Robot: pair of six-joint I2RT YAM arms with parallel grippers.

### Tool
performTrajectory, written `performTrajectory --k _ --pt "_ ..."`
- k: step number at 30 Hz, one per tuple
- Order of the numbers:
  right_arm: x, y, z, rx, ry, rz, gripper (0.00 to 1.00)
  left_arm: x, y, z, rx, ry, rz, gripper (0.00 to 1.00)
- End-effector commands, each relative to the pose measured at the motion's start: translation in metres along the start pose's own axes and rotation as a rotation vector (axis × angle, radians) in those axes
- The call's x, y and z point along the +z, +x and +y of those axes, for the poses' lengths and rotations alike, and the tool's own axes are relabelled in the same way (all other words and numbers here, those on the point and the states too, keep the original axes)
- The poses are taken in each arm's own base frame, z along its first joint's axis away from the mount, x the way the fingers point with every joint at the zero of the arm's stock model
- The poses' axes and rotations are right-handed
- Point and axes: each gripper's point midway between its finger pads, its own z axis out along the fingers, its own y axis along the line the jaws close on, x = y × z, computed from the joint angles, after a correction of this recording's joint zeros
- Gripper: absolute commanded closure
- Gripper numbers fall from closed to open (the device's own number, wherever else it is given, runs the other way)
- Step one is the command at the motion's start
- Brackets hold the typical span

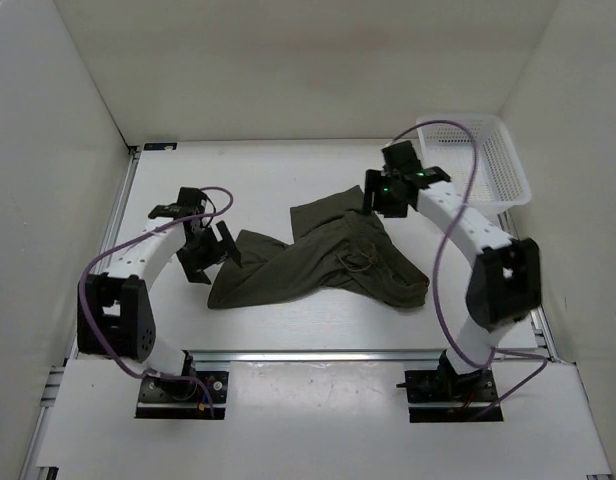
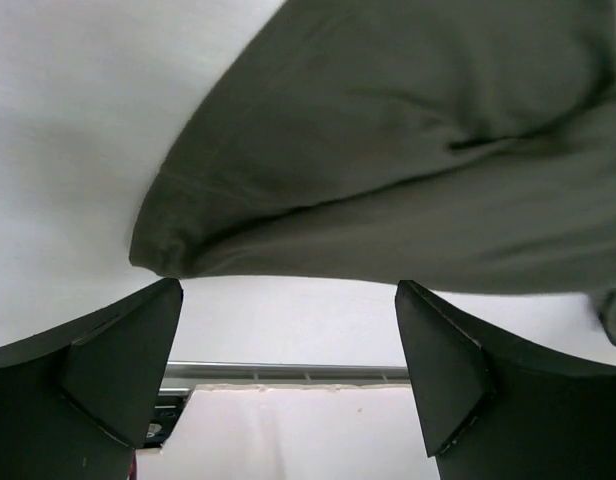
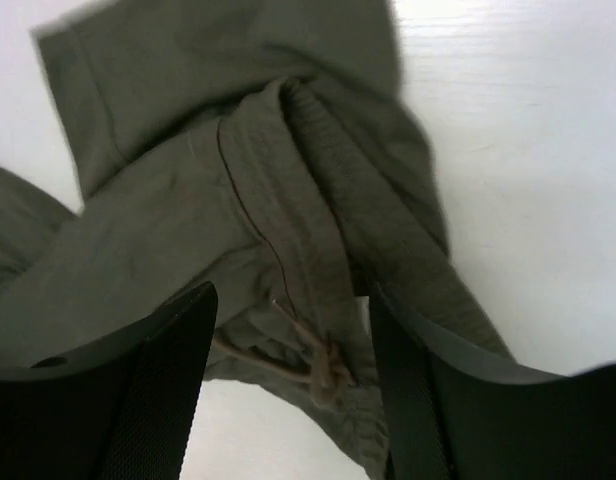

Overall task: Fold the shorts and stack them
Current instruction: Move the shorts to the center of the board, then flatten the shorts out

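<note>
Built as two arms, left arm and right arm, white-shelled along the links and blocky black at the joints. Trailed by a thin purple cable looping loose beside each. Mounted on black base plates. Lit by small green lights near the right wrist. Tipped with matte black, wedge-shaped fingers, finely textured on the right pair.

White basket on white table
</note>
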Motion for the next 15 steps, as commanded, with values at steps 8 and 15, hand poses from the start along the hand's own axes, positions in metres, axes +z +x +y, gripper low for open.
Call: performTrajectory --k 8,15 --pt "0.084 -0.003 0.039 -0.089 0.038 0.159 0.31 0.069 0.027 0.032 -0.183 -0.043 0.178 0.0" --pt "0.102 0.012 0.038 -0.004 0.066 0.222 0.38 0.081 0.031 0.038 -0.207 -0.073 0.203 0.38"
